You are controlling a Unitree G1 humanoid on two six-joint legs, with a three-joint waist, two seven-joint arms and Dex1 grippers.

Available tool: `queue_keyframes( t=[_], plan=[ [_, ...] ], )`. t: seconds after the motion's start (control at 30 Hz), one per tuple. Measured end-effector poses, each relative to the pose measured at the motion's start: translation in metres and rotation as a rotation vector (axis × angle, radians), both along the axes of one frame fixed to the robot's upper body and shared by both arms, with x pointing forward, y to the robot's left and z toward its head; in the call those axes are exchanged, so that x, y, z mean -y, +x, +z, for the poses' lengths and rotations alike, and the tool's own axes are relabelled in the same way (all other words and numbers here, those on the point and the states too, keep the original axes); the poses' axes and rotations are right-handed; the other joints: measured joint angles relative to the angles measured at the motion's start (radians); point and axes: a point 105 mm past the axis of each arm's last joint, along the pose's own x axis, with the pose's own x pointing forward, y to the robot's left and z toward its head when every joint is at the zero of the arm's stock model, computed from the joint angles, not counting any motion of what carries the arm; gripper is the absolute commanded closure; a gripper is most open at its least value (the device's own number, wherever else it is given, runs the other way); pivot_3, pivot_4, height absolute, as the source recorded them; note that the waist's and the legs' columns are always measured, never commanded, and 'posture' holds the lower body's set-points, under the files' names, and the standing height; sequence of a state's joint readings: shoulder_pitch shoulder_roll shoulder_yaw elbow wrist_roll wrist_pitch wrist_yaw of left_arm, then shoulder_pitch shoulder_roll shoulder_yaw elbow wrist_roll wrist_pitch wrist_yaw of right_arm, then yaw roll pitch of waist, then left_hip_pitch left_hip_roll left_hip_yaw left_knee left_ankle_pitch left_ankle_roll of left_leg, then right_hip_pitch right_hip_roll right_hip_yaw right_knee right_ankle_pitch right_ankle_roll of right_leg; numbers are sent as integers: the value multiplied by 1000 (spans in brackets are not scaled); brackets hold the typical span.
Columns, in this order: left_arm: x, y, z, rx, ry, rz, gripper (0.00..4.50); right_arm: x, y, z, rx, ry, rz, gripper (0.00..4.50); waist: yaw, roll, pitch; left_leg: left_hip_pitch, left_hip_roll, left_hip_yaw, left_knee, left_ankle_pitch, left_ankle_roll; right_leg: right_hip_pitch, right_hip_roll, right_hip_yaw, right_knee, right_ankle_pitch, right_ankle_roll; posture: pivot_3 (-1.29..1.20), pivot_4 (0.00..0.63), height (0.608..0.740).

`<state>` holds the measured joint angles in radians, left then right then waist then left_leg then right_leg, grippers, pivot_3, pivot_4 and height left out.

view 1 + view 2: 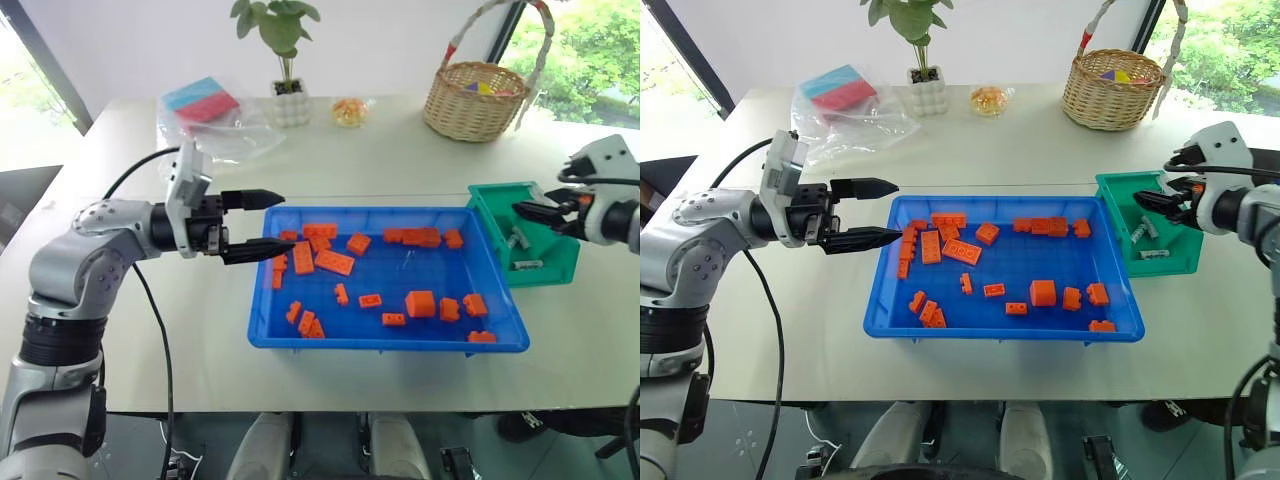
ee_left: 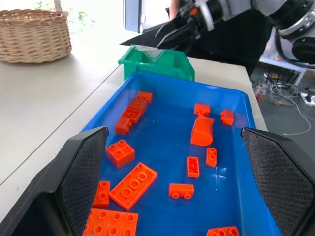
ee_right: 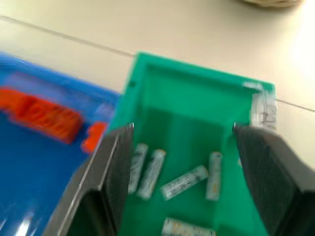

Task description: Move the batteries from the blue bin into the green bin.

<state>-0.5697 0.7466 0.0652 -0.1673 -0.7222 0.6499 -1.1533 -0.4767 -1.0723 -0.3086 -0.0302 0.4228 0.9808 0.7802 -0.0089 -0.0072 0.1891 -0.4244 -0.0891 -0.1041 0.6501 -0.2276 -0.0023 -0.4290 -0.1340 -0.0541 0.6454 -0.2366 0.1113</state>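
The blue bin [image 1: 262, 335] sits mid-table with several orange bricks [image 1: 334, 262] scattered in it. A thin pale streak of glare shows among them; it is not a battery. Touching the blue bin's far right corner is the green bin [image 1: 548, 268], and several silver batteries [image 3: 184, 182] lie loose on its floor. Over the green bin my right gripper [image 3: 182, 132] hangs open, its fingers [image 3: 115, 172] spread wide with nothing between them. My left gripper [image 1: 280, 222] is open and level at the blue bin's far left corner, pointing across it.
A wicker basket [image 1: 473, 98] stands at the back right. A potted plant [image 1: 285, 60], a small packet of sweets [image 1: 350, 112] and a clear bag with blue and pink packs [image 1: 205, 110] line the back. The left arm's black cable [image 1: 150, 330] hangs over the front edge.
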Motion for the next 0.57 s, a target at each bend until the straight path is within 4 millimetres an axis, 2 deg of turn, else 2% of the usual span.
queue_keyframes(
  t=[0.07,0.2,0.27,0.4,0.57],
  plan=[
    [-3,-1,-2,-10,4,7,0,-3,-20,2,-1,-20,99,1105,2,0,0,0,0,0,0,0,0,0,0,0,0,0,0,0,150,702],
    [-16,-1,2,-20,-2,45,0,-8,-62,-20,-105,2,280,1105,2,-1,0,0,0,0,2,0,1,1,0,0,0,0,0,0,150,702],
    [-19,-2,5,-17,-7,54,0,-5,-74,-18,-103,16,312,1105,-2,0,0,1,0,1,3,0,1,2,-1,1,0,0,1,0,150,702],
    [-25,-3,1,-38,11,66,0,5,-88,-8,-54,9,330,1105,-3,0,0,4,1,2,3,-1,1,3,0,1,0,0,0,0,150,702],
    [-26,-4,1,-40,13,66,0,2,-91,-9,-30,38,355,1105,1,0,0,3,1,1,3,-1,1,3,-1,1,0,0,0,0,150,702]
  ],
)
